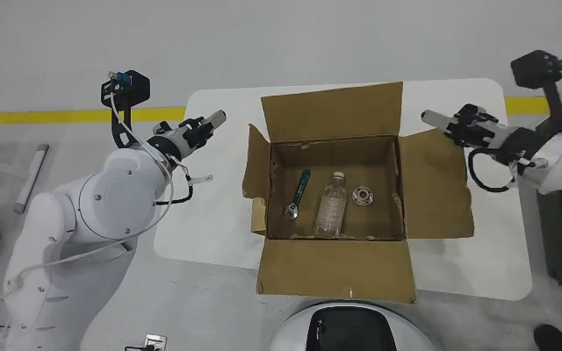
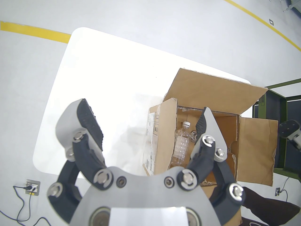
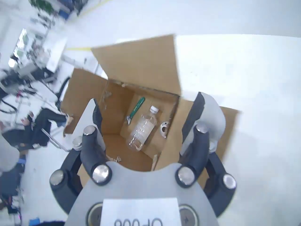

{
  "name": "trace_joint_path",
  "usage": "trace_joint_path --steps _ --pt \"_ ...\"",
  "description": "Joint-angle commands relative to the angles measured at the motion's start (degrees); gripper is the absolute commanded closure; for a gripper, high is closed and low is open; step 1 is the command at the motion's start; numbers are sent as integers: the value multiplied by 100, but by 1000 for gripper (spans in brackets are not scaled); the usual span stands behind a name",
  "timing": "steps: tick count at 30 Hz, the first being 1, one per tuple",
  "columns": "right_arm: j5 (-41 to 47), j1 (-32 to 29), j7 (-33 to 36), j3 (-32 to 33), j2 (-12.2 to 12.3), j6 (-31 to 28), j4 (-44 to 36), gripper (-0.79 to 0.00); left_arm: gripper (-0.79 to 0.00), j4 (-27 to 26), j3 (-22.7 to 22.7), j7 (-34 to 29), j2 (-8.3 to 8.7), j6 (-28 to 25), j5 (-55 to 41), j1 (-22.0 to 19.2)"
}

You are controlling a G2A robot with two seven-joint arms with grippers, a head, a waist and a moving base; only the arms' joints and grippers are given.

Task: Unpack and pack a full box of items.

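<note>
Brown cardboard box (image 1: pixel 334 110) (image 2: pixel 256 147) (image 3: pixel 141 59): stands at mid-bench, all four flaps folded outward, top open. The left flap is short and ragged at its edge.

Contents, all lying flat on the box floor:
- Clear plastic bottle with white cap (image 1: pixel 331 204) (image 2: pixel 181 143) (image 3: pixel 143 129): on its side at the centre, cap toward the far wall.
- Adjustable wrench with green handle and bare metal head (image 1: pixel 299 193) (image 3: pixel 136 109): to the left of the bottle and apart from it, handle toward the far wall, head toward the near wall.
- Small round metal disc with a central hole (image 1: pixel 362 195) (image 2: pixel 194 136) (image 3: pixel 164 129): just beside the bottle's upper part, on its right. I cannot tell whether the two touch.

White bench with rounded corners (image 1: pixel 492 263) (image 2: pixel 105 71) (image 3: pixel 235 71): carries the box.

Left tool (image 1: pixel 218 117) (image 2: pixel 144 105): above the left far part of the bench, outside the box and well apart from its contents. Fingers (image 2: pixel 89 118) spread wide, released, nothing between them.

Right tool (image 1: pixel 428 115) (image 3: pixel 147 98): above the right far part of the bench, near the far corner of the box's right flap. Fingers (image 3: pixel 97 116) likewise spread, released, grasping nothing.

Grey floor with a yellow line (image 1: pixel 53 116) beyond the bench.
</note>
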Motion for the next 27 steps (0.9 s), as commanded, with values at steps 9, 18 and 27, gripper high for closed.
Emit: trace_joint_path --steps 9,18,27 --pt "2919 -1174 -204 1000 -191 -1025 2222 0 -785 0 0 0 0 0 0 0" --pt "2921 -254 780 -410 -182 -1674 2205 0 -785 0 0 0 0 0 0 0" --pt "902 157 1593 -1812 -106 -1499 1119 0 -785 0 0 0 0 0 0 0"
